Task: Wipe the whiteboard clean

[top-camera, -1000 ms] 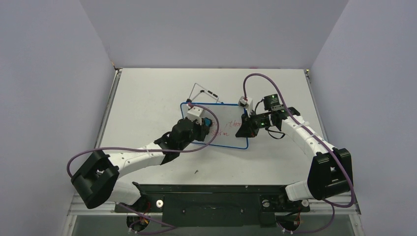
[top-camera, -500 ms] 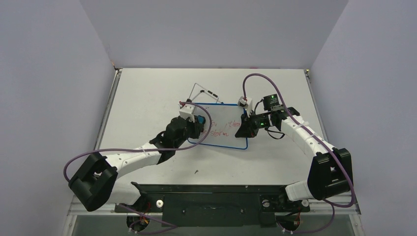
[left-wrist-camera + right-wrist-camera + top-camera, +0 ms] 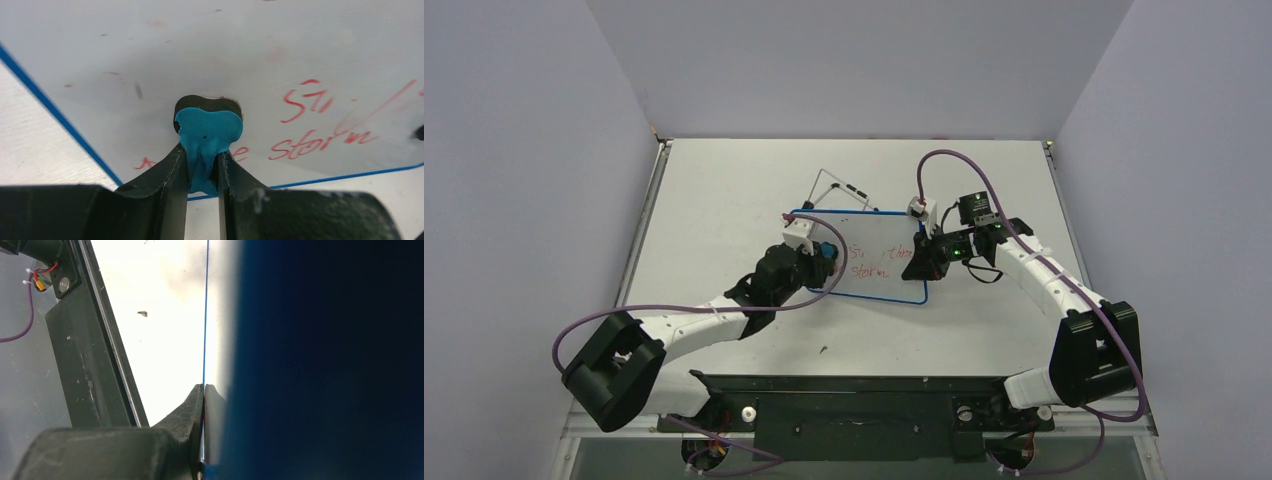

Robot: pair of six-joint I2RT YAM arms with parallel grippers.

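Clamping whiteboard point(image 3: 886, 240) edge, right pincer point(image 3: 204, 390); left pincer point(image 3: 202, 156) holds eraser point(image 3: 208, 122) against it.

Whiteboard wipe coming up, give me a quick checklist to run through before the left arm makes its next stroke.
1. Eraser gripped by the left gripper: ok, both fingers pinch its blue body.
2. Eraser's dark face on the whiteboard: ok, it looks pressed against the surface in the left wrist view.
3. Board steadied by the right gripper: ok, it is shut on the board's right edge.
4. Board wiped clean: not ok, red writing lies to the right of the eraser.
5. Stroke path toward the writing: ok, nothing lies between the eraser and the words.
6. Wire stand seated firmly: cannot tell, only its top shows behind the board.
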